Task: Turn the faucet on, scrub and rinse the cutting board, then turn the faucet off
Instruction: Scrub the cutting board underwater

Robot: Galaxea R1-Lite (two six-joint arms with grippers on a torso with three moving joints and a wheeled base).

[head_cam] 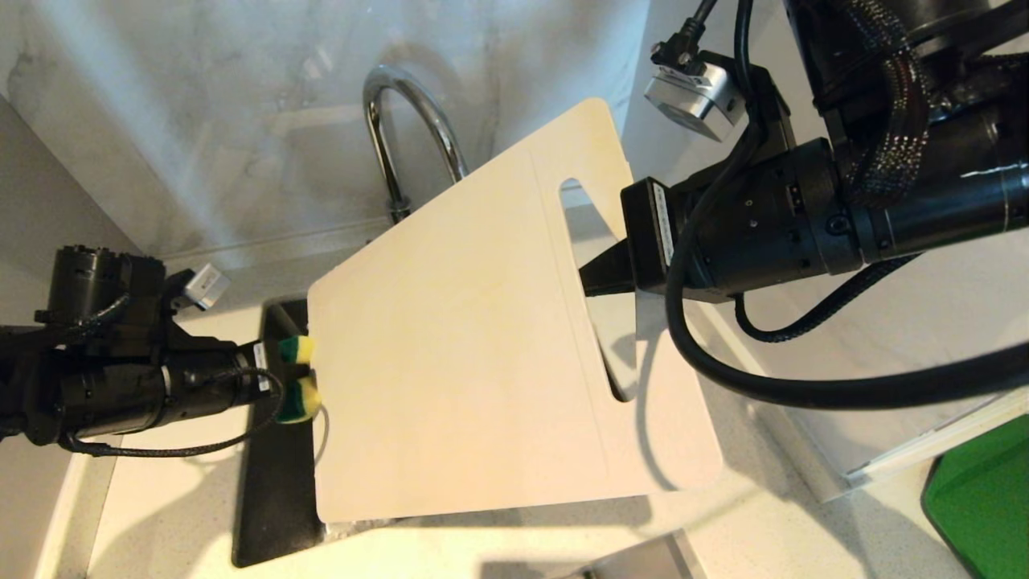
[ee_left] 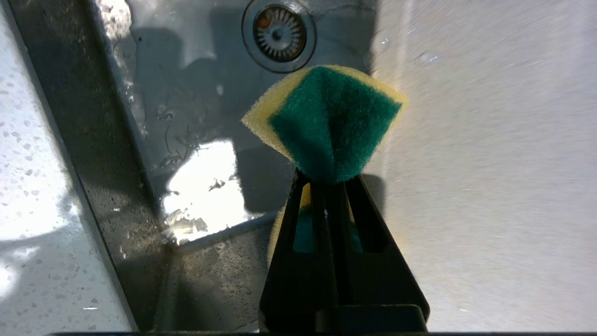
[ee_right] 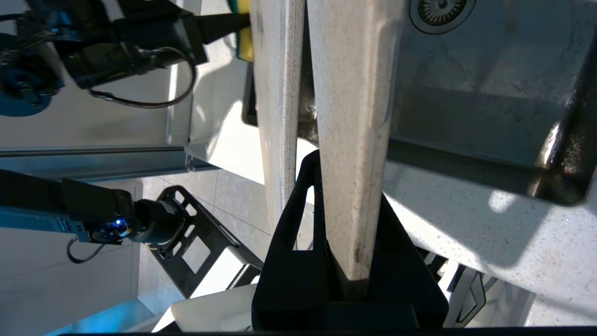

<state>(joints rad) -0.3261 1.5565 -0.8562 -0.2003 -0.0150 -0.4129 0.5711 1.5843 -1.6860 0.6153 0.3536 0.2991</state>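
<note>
At the left, the left gripper [head_cam: 299, 378] is clenched on a yellow-and-green sponge [head_cam: 297, 400], which bulges out on both sides of the fingers. It sits just beside the left edge of the cutting board [head_cam: 458, 354], over the dark sink [head_cam: 269, 482]; whether sponge and board actually touch cannot be told from the head view. In the left wrist view the sponge's green scouring face [ee_left: 331, 123] points outward with the drain [ee_left: 279, 33] beyond it and the pale board face on one side.

The board is held tilted above the sink, its slot handle toward the right. The faucet [head_cam: 402, 121] arches behind the board's far edge; no running water can be made out.

At the right, the right gripper [head_cam: 607, 269] is clamped on the board at the slot, the board's edge pinched between its fingers [ee_right: 298, 261].

The step in hand looks like scrubbing. To do it well, the green face should press flat on the board and sweep across it, while the right grip stays firm so the board does not swing or slip.
</note>
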